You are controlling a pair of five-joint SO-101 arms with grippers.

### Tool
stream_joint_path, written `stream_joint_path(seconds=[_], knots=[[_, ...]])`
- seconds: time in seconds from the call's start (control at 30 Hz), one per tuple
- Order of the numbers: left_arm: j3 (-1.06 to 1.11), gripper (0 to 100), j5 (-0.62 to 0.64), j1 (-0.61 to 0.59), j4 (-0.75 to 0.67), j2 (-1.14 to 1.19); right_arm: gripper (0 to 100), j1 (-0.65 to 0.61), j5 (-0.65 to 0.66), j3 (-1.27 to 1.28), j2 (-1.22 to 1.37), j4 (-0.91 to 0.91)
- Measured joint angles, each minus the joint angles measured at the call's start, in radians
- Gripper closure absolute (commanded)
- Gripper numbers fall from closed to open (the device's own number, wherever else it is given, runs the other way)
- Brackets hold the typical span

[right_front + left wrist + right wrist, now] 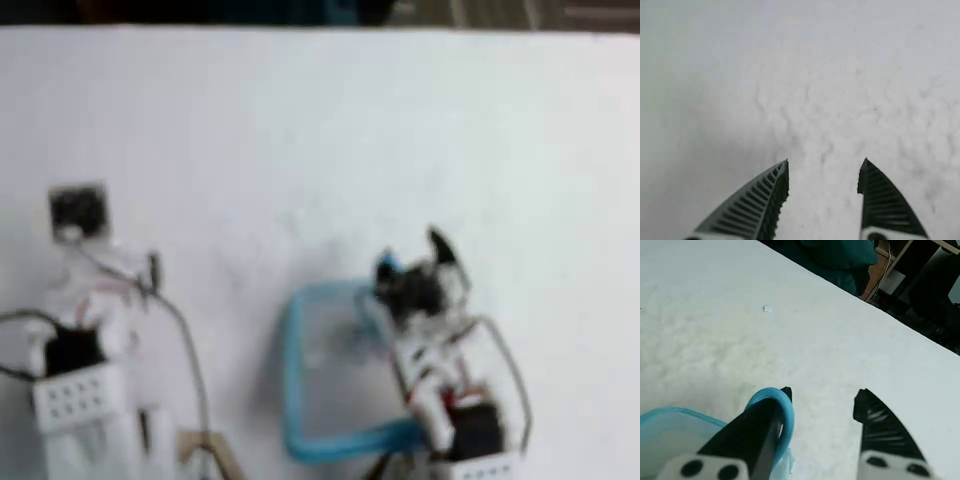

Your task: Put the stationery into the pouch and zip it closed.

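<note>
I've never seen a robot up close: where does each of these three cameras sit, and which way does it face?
High view: fixed overhead, looking down on the white table; both arms show.
Left wrist view: on the left arm, facing bare table past its open fingers.
Right wrist view: on the right arm, facing across the table toward the room; open fingers show.
Shared: the clear blue-edged plastic pouch appears in high and right wrist views.

The pouch (291, 372) is partly covered by the right arm (436, 372); its contents are blurred beyond telling.
</note>
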Motion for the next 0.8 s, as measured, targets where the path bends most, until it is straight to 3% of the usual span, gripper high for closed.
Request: stream_joint_path(seconds=[0.17,0.33,0.8], knots=[[0.158,90,-0.097,0.0,-0.187,0.0,79.3,0.0,0.0,0.066,-0.006,-0.009],[0.322,93,-0.166,0.021,-0.376,0.0,79.3,-0.025,-0.002,0.107,-0.009,-0.011],[0.344,98,-0.178,0.028,-0.416,0.0,79.3,-0.057,-0.003,0.132,-0.011,0.121]])
